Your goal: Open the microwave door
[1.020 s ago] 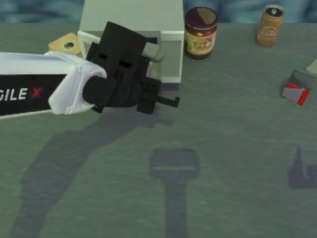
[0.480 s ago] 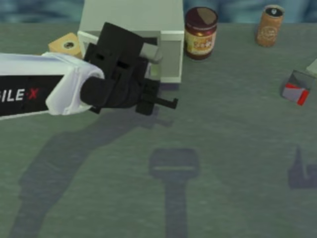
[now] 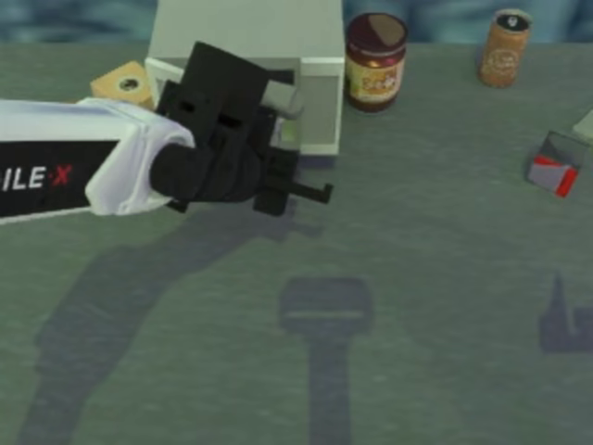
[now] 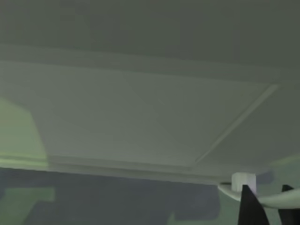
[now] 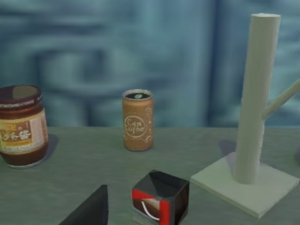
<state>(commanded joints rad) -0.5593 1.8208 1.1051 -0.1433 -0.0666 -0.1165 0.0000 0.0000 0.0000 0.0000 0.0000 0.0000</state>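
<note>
Microwave [image 3: 246, 37] at table's 11 o'clock | door [image 4: 140, 117] barely ajar | left gripper [image 4: 262, 206] clamped on handle [image 4: 243, 180], hardly shifted since half a second ago | pull just beginning | right arm parked, unseen from above.

The left tool [image 3: 310, 190] sits close against the front of the microwave [image 3: 246, 37], its arm crossing the table [image 3: 417, 278] from the left edge and filling the approach there. A tan wooden block [image 3: 123, 83] crowds the microwave's left corner; a jar [image 3: 375, 60] stands just beside its right side. Farther right stand a can [image 3: 504, 46], a small dark box [image 3: 554, 164] and, in the right wrist view, a white post stand [image 5: 253, 117]. The near half of the table lies open.
</note>
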